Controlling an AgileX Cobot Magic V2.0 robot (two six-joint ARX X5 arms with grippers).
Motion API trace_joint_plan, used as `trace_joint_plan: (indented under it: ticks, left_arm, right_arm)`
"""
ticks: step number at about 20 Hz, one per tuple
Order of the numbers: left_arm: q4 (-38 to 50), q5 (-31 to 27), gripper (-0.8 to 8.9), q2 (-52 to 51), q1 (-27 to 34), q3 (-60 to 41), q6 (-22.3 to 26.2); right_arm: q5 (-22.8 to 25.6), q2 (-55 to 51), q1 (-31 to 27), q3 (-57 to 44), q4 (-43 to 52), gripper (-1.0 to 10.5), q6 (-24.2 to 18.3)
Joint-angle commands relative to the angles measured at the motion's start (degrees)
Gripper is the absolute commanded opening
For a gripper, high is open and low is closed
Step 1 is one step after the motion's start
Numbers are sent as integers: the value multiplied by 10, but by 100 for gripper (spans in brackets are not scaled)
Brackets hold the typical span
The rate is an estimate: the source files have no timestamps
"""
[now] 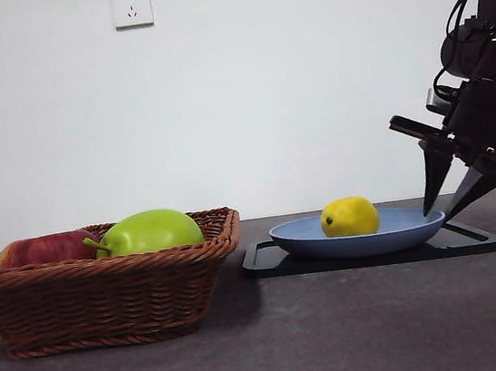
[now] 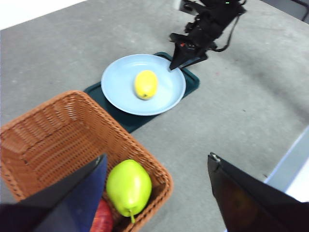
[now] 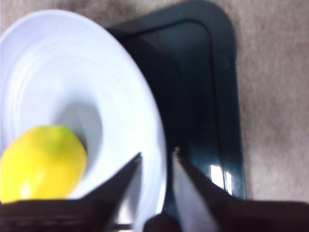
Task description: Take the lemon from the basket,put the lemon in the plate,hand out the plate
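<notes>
1. the lemon (image 1: 349, 217) lies in the plate (image 1: 409, 229), about at its centre, clear of the basket (image 1: 107, 295) — so the first two steps look done and what is left is handing the plate out.
2. the plate rests on a black tray (image 1: 470, 239), close beside the basket, which holds a green fruit (image 1: 152, 231) and a red apple (image 1: 41, 249).
3. the right gripper (image 1: 452, 204) is at the plate's rim on the side away from the basket. its jaws are apart, and the right wrist view shows them straddling the rim (image 3: 157, 159), one tip inside the plate and one outside — letting go of it after holding it.
4. the relation that matters: the rim runs between the two jaws, and the lemon sits inward from the gripper, about at the plate's centre, so closing pinched only the rim.
5. the left gripper (image 2: 159, 166) hovers above the basket with its jaws wide apart and empty; the right arm is plainly the nearer one to the plate.
6. risk, as a guess: a one-sided pinch could tip the plate and roll the lemon.
</notes>
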Motion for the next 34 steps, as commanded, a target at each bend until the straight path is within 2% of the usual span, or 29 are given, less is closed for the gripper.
trace_joint_plan:
  ticks: [1,5,8,9,11,13,15,17,20,23,26,29,31,34]
  left_arm:
    - [12,-17,363,5,-3,8,4]
    - [35,-24,362,10,-3,8,5]
    - [61,-29,361,28,-3,8,13]
    - [66,-30,357,34,-1,8,24]
    - [75,-42,304,49,1,8,40]
    - [79,-70,231,65,2,8,65]
    - [79,-90,95,82,9,8,101]
    - [79,-90,1,94,24,8,134]
    - [78,-88,6,102,61,8,147]
    - [61,-79,6,99,111,7,147]
    - [69,-49,6,81,156,-16,147]
    - [103,-17,6,32,194,-77,139]
    - [128,-13,6,-17,212,-128,130]
    - [188,-6,6,-106,225,-209,87]
  right_arm:
    - [-2,10,0,13,7,219,-10]
    - [-1,-3,0,13,-8,235,-16]
    - [2,-31,0,13,-41,233,-39]
    - [20,-46,1,13,-56,232,-44]
    - [56,-86,5,13,-89,227,-65]
    - [89,-134,11,13,-129,155,-91]
    - [93,-189,24,13,-156,89,-108]
    - [93,-238,42,12,-169,78,-113]
    - [110,-306,87,10,-175,1,-126]
    - [132,-358,144,7,-180,3,-127]
    - [190,-410,209,-26,-161,3,-130]
    - [306,-488,273,-100,-105,3,-134]
    - [358,-552,304,-169,-39,3,-133]
    - [361,-650,328,-279,56,3,-133]
